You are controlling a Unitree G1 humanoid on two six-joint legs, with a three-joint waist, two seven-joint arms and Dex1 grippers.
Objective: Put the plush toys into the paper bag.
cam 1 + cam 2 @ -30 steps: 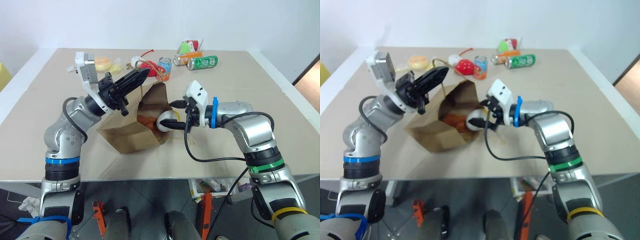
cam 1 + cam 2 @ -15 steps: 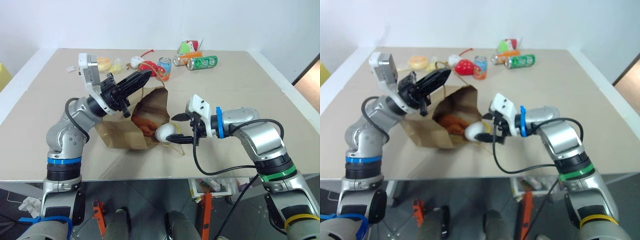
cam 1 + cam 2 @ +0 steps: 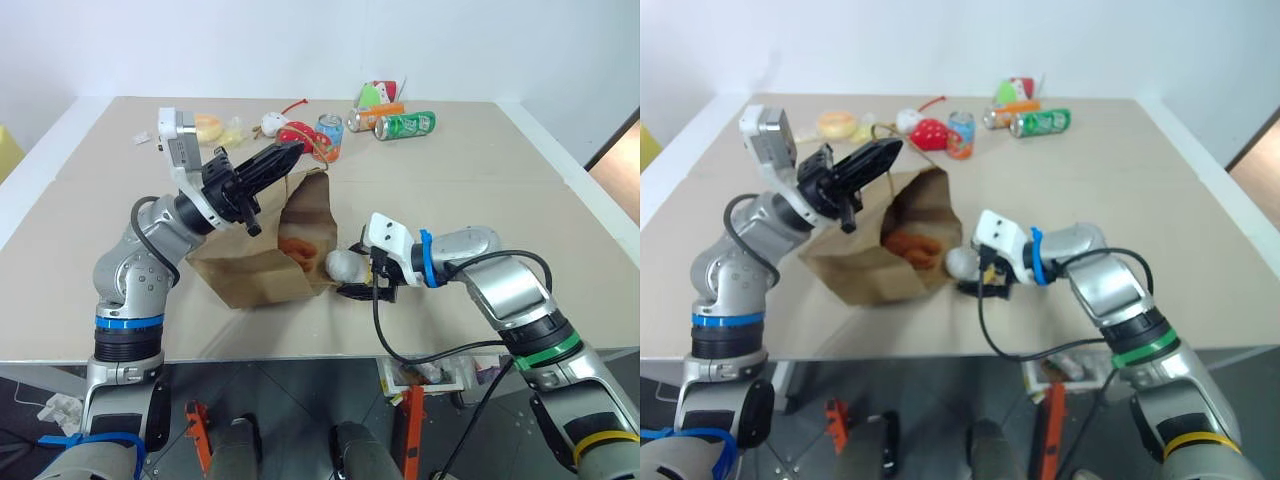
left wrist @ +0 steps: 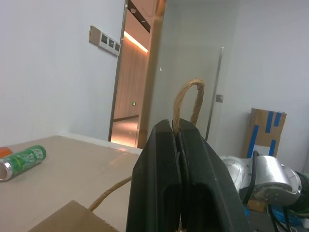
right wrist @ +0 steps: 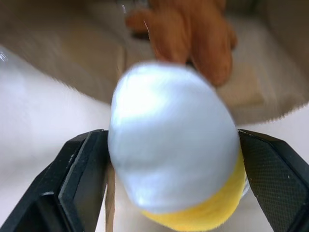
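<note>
No text, brand, number or sign can be read. The printed cans [image 3: 404, 125] at the far edge of the worktop [image 3: 480, 190] carry lettering too small to make out.

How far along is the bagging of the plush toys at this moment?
Done: the brown plush lies inside the paper bag. In hand: the left gripper holds the bag's handle up, and the right gripper grips the white and yellow plush at the bag's mouth. Left: push it in and release.
</note>
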